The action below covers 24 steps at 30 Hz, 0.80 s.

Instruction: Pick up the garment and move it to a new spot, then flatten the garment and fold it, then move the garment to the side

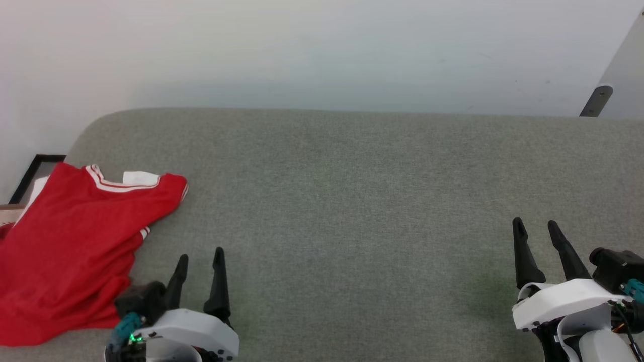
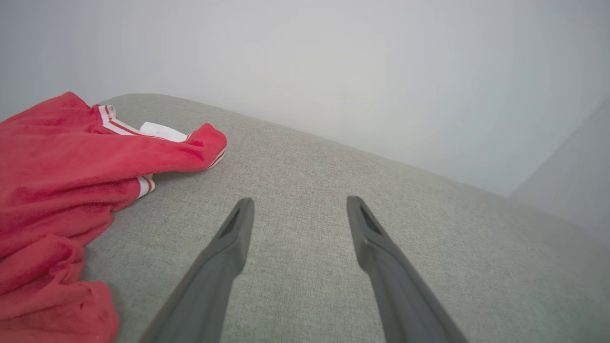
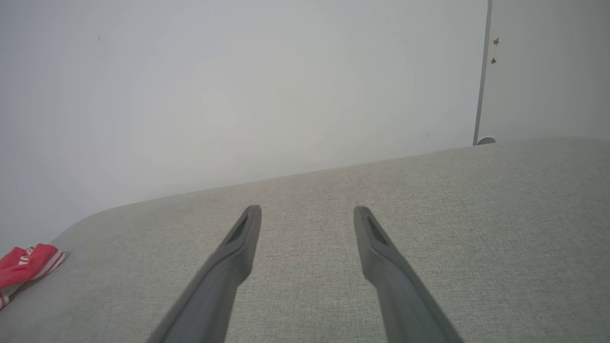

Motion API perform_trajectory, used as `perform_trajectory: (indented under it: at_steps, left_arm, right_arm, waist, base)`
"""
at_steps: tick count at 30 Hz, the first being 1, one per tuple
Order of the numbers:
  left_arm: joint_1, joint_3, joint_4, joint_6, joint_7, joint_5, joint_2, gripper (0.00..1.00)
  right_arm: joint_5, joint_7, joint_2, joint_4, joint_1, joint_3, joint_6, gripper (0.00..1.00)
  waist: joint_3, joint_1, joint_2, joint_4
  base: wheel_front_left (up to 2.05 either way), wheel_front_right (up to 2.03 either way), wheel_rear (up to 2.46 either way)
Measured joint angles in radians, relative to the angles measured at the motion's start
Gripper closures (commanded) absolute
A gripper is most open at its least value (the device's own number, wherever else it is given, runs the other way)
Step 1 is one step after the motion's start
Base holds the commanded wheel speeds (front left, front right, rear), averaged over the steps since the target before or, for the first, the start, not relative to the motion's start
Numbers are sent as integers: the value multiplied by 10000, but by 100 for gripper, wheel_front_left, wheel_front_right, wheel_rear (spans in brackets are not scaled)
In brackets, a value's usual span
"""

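1. Garment (image 1: pixel 65 251) lies crumpled at the left end of the grey cushion (image 1: pixel 352 176), its striped trim (image 1: pixel 121 185) and a white panel (image 1: pixel 140 177) turned up at the far edge; its left part runs out of the head view, so I cannot tell whether it hangs over the cushion's end.
2. Left gripper (image 1: pixel 200 254) hovers just right of the cloth with its fingers spread and nothing between them; the left wrist view shows the garment (image 2: pixel 57 157) off to the left of the left gripper (image 2: pixel 300 201), not touching.
3. Right gripper (image 1: pixel 534 222) hangs well apart over bare cushion, likewise spread wide and empty; from its own view a red corner of the garment (image 3: pixel 26 262) shows far left of the right gripper (image 3: pixel 307 208).
4. Handling, as a judgement: thin jersey, light and limp; it should drape and stretch instead of holding shape, and a single pinch will likely drag the rest in a bunch.
5. Hold, as a judgement: the doubled trim near the collar or the near fold beside the left fingers looks firmest; pinching one layer only matters, since bunched layers would hinder flattening.
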State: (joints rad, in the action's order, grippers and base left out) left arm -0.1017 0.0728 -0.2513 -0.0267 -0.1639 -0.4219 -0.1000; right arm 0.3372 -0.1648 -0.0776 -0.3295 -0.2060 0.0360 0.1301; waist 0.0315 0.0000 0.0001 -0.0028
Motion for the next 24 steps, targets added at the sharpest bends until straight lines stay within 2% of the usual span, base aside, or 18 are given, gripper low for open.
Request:
perform_trajectory:
  at_steps: [13,24]
  left_arm:
    - [57,132,54,-77,-307,1018,12,0]
    - [62,15,-159,142,-531,1689,144,0]
  right_arm:
    - [-1112,-299,81,-303,43,184,0,0]
    - [-1638,-527,111,-525,33,167,2,0]
  waist:
    - [-67,0,0,30]
    - [-75,0,0,22]
  base:
    - [0,0,0]
    - [0,0,0]
